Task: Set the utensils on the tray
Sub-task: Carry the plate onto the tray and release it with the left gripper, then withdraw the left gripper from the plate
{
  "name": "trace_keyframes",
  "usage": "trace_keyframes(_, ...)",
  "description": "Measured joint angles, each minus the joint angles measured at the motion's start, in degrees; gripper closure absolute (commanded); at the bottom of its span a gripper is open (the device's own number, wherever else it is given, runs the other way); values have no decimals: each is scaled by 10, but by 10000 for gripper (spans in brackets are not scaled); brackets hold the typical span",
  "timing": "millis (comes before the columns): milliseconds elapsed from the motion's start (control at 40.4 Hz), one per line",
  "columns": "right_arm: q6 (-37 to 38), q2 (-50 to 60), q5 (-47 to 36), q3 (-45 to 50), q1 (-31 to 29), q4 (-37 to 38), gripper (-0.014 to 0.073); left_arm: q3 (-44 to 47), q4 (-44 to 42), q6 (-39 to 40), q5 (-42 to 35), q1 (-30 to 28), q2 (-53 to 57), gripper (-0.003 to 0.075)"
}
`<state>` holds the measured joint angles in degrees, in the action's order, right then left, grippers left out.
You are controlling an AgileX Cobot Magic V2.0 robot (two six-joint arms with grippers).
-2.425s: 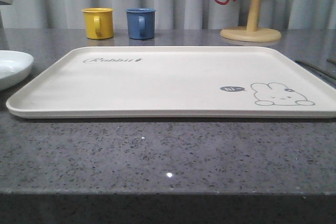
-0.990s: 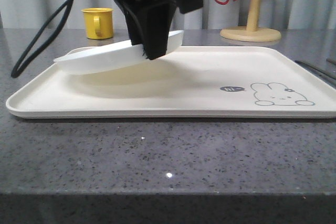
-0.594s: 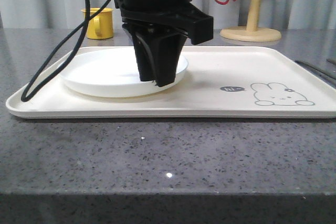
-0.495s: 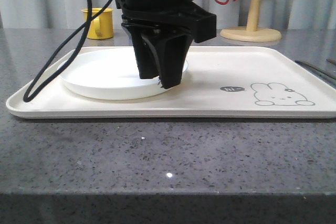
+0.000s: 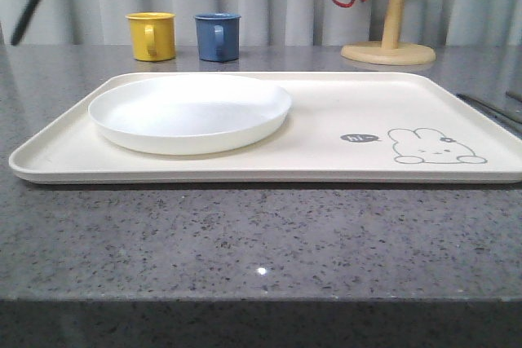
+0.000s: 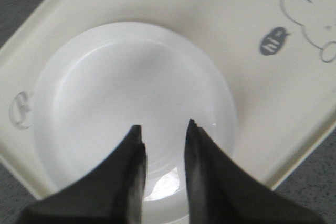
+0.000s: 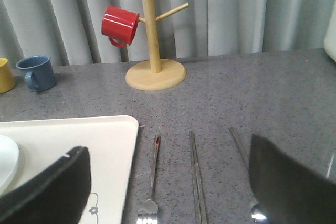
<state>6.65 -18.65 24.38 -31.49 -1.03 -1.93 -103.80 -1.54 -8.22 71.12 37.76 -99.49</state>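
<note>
Plate [image 5: 189, 112] flat on left half of tray [image 5: 326, 156], free of any grip. Left hand [image 6: 161, 129] raised above plate, fingers apart, empty. Right hand [image 7: 168, 182] spread wide over counter [image 7: 273, 98]; below it fork [image 7: 151, 182], chopsticks [image 7: 196, 177], spoon [image 7: 247, 174] beside tray.

Cream rectangular tray [image 5: 326, 165]: left half taken by round white plate [image 5: 189, 112]; right half bare, approach open.
</note>
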Motion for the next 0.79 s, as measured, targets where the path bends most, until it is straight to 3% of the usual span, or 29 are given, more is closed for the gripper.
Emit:
trace_keyframes(25,0,0,0,0,0,0,-39,6,1,2,0,-16,8,739)
trace_keyframes(272,0,0,0,0,0,0,-39,133,4,12,-9,-166,134,739)
trace_keyframes(445,0,0,0,0,0,0,-39,278,28,20,-110,-258,248,739)
trace_keyframes(792,0,0,0,0,0,0,-39,614,49,21,-383,-282,545,739)
